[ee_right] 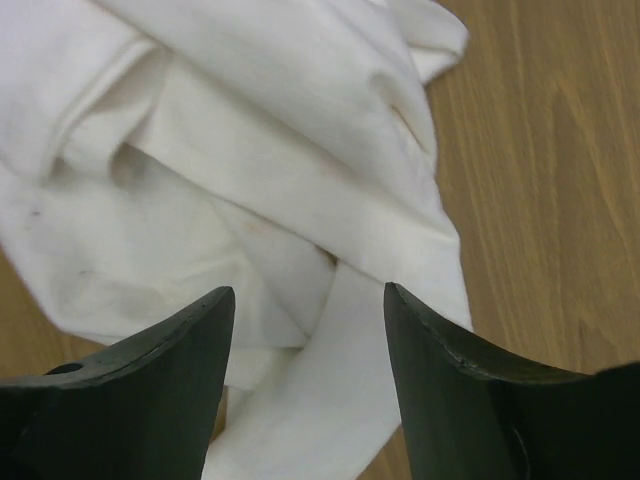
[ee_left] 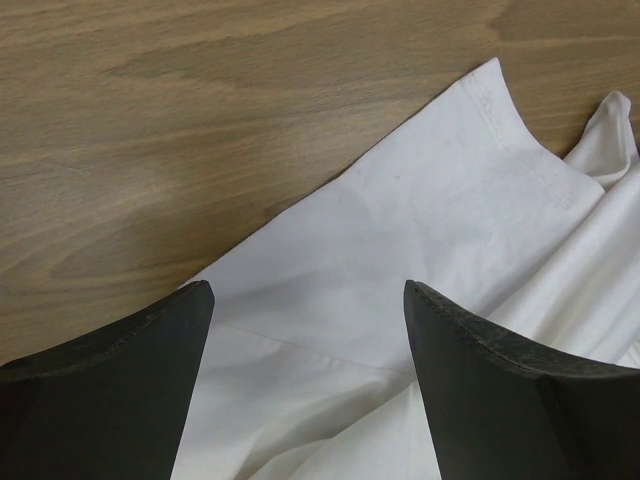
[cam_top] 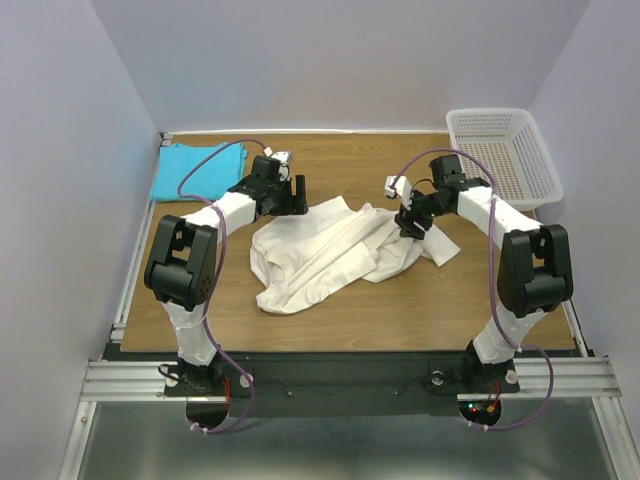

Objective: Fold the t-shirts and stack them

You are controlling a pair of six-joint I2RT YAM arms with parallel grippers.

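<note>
Over at 1 o'clock on the wooden table (cam_top: 400, 310), the white mesh basket (cam_top: 500, 150) is sitting in the far corner, just beyond the right arm's elbow. The turquoise t-shirt (cam_top: 190, 172) is lying flat at 10 o'clock, partly behind the left arm. The cream t-shirt (cam_top: 320, 250) is lying crumpled at centre. The left gripper (ee_left: 310, 295) is hovering wide open over its 11 o'clock edge, holding nothing. The right gripper (ee_right: 310, 295) is hanging over its 2 o'clock bunch, jaws apart, nothing visibly pinched.

cream-white t-shirt (cam_top: 330, 250): crumpled, unfolded, centre of table (cam_top: 450, 300) | turquoise t-shirt (cam_top: 190, 172): lying flat, far-left corner, well apart
</note>
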